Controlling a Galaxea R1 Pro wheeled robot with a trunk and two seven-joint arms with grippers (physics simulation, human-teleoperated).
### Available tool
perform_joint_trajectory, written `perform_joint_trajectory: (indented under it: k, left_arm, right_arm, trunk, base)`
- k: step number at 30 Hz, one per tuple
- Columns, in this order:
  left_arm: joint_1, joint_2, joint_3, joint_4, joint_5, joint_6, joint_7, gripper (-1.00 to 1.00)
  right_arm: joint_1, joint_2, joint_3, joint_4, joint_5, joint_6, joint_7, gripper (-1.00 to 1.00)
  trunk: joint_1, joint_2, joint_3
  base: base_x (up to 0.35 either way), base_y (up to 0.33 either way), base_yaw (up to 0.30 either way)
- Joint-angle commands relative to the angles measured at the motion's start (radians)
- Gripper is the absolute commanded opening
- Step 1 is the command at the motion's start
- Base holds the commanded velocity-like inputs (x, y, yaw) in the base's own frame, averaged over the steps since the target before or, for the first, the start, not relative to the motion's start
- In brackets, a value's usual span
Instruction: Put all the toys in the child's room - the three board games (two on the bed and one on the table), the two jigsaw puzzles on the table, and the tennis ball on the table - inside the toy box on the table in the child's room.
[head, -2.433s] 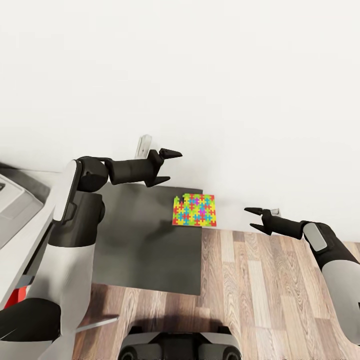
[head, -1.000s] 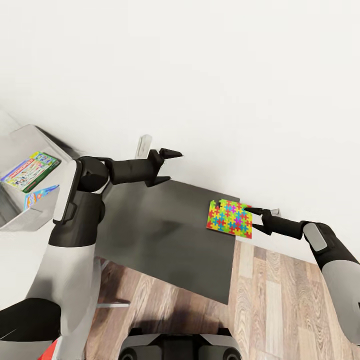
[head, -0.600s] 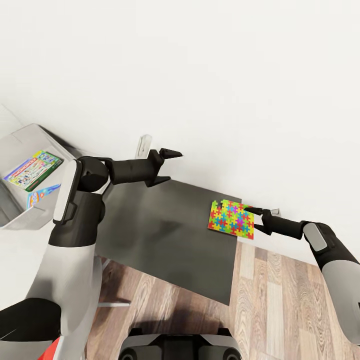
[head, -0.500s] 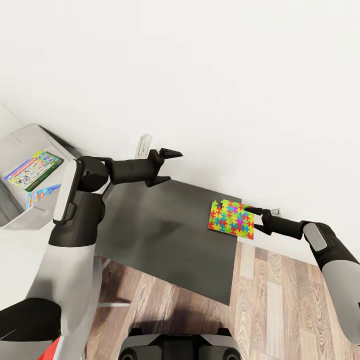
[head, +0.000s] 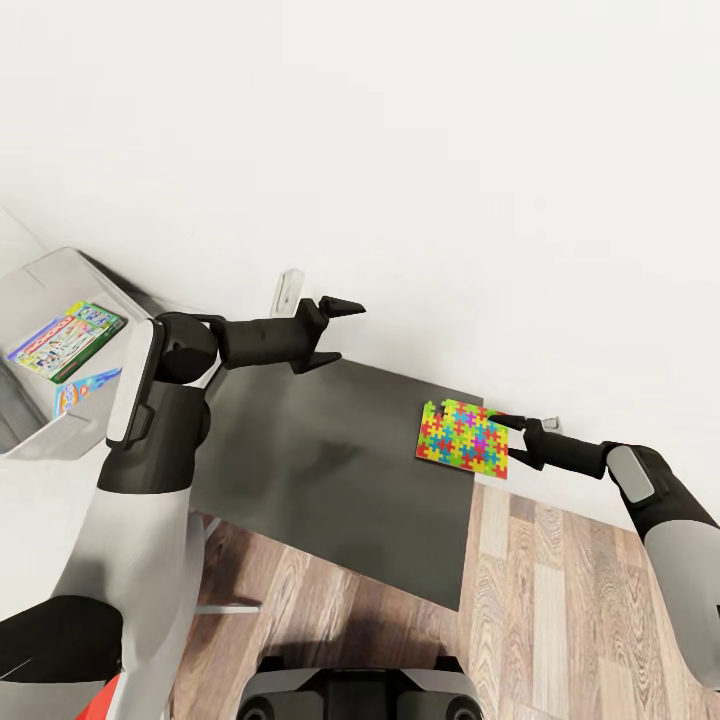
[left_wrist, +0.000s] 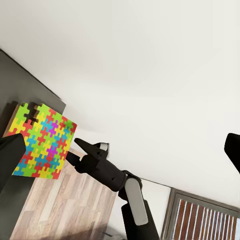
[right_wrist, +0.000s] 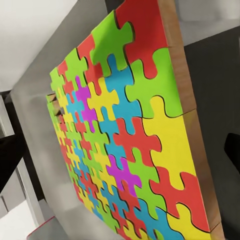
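A jigsaw puzzle (head: 463, 437) of bright interlocking pieces lies flat at the far right corner of the table's dark-grey wing (head: 330, 480). My right gripper (head: 502, 436) is open at the puzzle's right edge, one finger on either side of it. Seen from the right wrist, the puzzle (right_wrist: 130, 135) is close up, with dark fingers (right_wrist: 232, 145) at the sides. My left gripper (head: 345, 333) hangs open and empty above the wing's far edge. Its wrist view takes in the puzzle (left_wrist: 42, 142) and the right gripper (left_wrist: 72, 150). The grey toy box (head: 50, 270) at far left holds a green-edged board game (head: 65, 340) and a blue one (head: 85, 390).
A white wall runs close behind the table. Wood-plank floor (head: 580, 600) lies to the right of and in front of the wing. The light-grey desk top (head: 25, 490) joins the wing at the left. My base (head: 360, 690) stands at the wing's front edge.
Since 2.4 s ago the whole view has swung, bringing the toy box into sight and the puzzle up to my right gripper. Over the last half second nothing has moved.
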Motion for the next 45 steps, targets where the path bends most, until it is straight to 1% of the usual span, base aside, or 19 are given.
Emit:
perform_joint_trajectory:
  k: [1,16,26,35,45]
  left_arm:
    - [-0.001,-0.001,0.001,0.000,0.008,0.002,0.011,1.00]
    - [-0.001,-0.001,0.001,0.000,0.008,0.002,0.011,1.00]
    - [-0.001,-0.001,0.001,0.000,0.008,0.002,0.011,1.00]
    - [-0.001,-0.001,0.001,0.000,0.008,0.002,0.011,1.00]
    - [-0.002,-0.007,0.001,0.000,0.008,0.002,0.012,1.00]
  right_arm:
    - [-0.001,0.000,-0.003,0.000,0.006,0.005,0.006,1.00]
    - [-0.001,0.000,-0.004,0.000,0.006,0.005,0.005,1.00]
    - [-0.001,-0.008,-0.003,0.001,0.006,0.005,0.005,1.00]
    - [-0.001,-0.010,-0.003,0.001,0.006,0.005,0.005,1.00]
    - [-0.001,-0.011,-0.003,0.000,0.006,0.005,0.005,1.00]
  trunk:
    - [0.001,-0.002,-0.001]
    - [0.001,-0.002,-0.001]
    - [0.001,-0.002,-0.001]
    - [0.001,-0.002,-0.001]
    - [0.001,-0.002,-0.001]
  base:
    - [0.000,0.000,0.001]
    - [0.000,0.000,0.000]
    - [0.000,0.000,0.000]
    - [0.000,0.000,0.000]
    - [0.000,0.000,0.038]
